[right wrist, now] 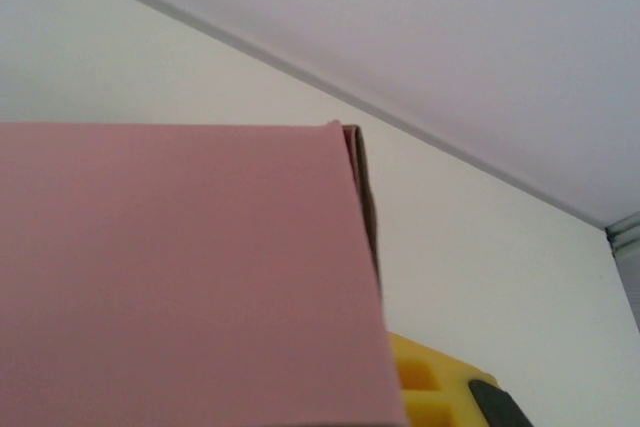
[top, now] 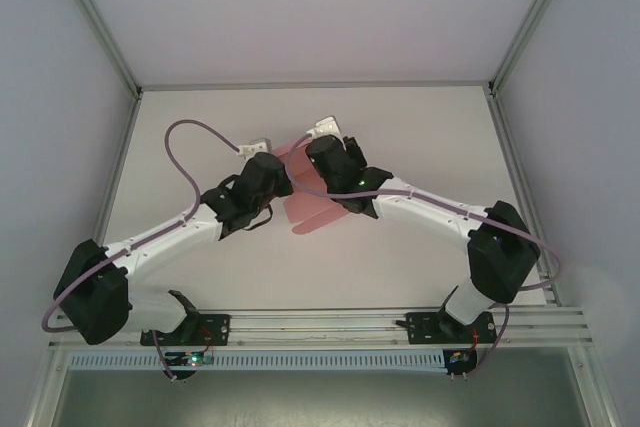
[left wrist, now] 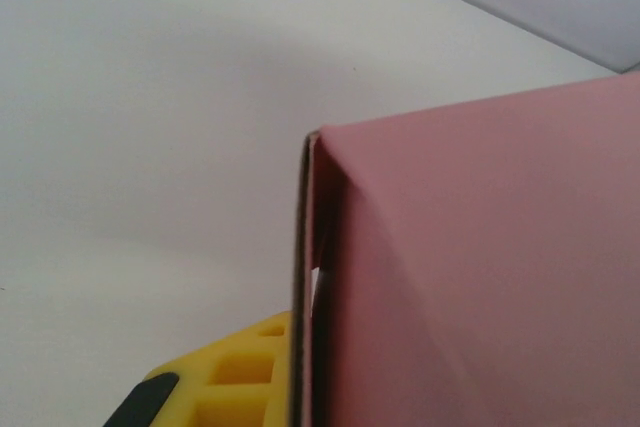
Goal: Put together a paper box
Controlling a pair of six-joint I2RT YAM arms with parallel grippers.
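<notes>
Top view: the paper box is held up above mid-tabletop, wedged between both arms. The left tool is right up against the box's left side and the right tool is at its far right end. The pink card's long axis looks to run from the far side toward the arm bases, slightly slanted, so each arm comes at it from its own flank and neither is clearly nearer.

Left wrist view: the paper box looms to the right, its folded corner edge standing upright, with one yellow finger just left of that edge. Whether this tool is clamped on the card or loose, can't tell.

Right wrist view: mirror deal. The paper box is on the left, with a yellow finger just right of its edge. Grip state can't be told here either.
</notes>
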